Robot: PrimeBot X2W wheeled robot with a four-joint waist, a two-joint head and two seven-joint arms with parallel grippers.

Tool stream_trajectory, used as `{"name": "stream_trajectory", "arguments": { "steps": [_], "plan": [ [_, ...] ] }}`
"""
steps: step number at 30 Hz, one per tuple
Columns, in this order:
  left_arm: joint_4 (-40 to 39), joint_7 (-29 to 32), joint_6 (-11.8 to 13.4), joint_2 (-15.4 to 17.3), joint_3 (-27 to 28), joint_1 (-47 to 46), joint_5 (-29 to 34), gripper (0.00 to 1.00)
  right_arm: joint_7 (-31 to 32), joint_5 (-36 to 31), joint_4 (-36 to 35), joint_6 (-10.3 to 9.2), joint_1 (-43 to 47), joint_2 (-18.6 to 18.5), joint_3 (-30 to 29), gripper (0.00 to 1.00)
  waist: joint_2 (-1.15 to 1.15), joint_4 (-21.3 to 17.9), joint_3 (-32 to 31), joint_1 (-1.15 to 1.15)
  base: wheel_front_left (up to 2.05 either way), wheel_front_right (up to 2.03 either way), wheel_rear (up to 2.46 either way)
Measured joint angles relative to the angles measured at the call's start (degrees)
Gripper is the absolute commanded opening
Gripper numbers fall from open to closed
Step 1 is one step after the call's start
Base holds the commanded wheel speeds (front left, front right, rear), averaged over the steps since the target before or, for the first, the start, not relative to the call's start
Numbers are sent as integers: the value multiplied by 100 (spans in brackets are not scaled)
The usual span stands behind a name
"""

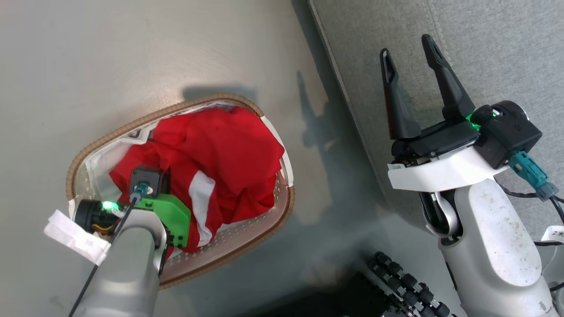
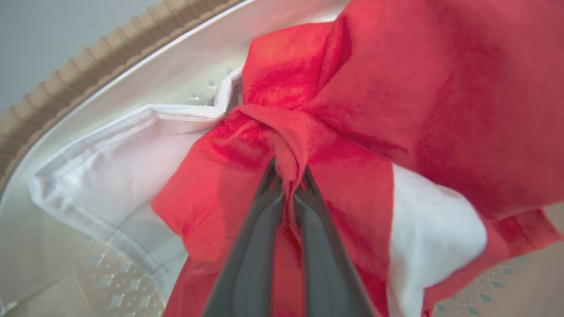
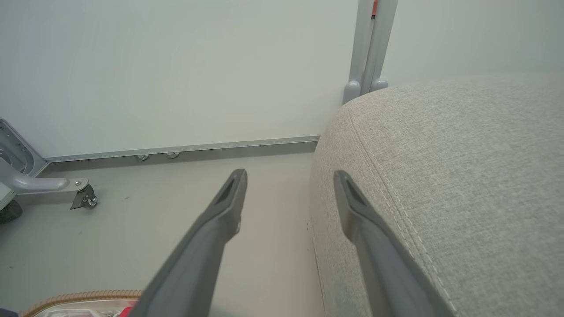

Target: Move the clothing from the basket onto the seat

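The red clothing [image 1: 216, 149] lies bunched inside the basket [image 1: 264, 229], a white band showing across one garment. The basket stands on the floor left of the seat [image 1: 484, 48]. My left arm reaches down into the basket. In the left wrist view my left gripper [image 2: 288, 169] is shut on a pinched fold of the red clothing [image 2: 396, 88], with the white lining [image 2: 110, 167] beside it. My right gripper [image 1: 412, 59] hangs open above the edge of the seat [image 3: 462, 167], nothing between its fingers; the same gripper [image 3: 291, 185] shows wide apart in the right wrist view.
Grey floor [image 1: 88, 57] surrounds the basket. A white wall [image 3: 176, 66] with a metal skirting strip stands behind, a castor leg [image 3: 83, 196] at the left and a grey post [image 3: 368, 48] by the seat's far corner. My wheeled base [image 1: 405, 281] is at the bottom.
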Motion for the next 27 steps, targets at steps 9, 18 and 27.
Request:
{"name": "stream_trajectory", "arguments": {
  "steps": [9,18,27],
  "plan": [
    [-464,0,-164,-143,-15,573,-288,0,0,-91,259,0,258,4,43,100,0,107,-574,0,0,0,0],
    [-875,0,-224,-190,38,1268,-512,0,0,-223,543,0,655,5,25,100,0,354,-1284,0,0,0,0],
    [-1511,1,-318,-201,-190,1845,-899,0,0,-267,731,0,1119,-111,-22,100,0,792,-1977,0,0,0,0]
  ]
}}
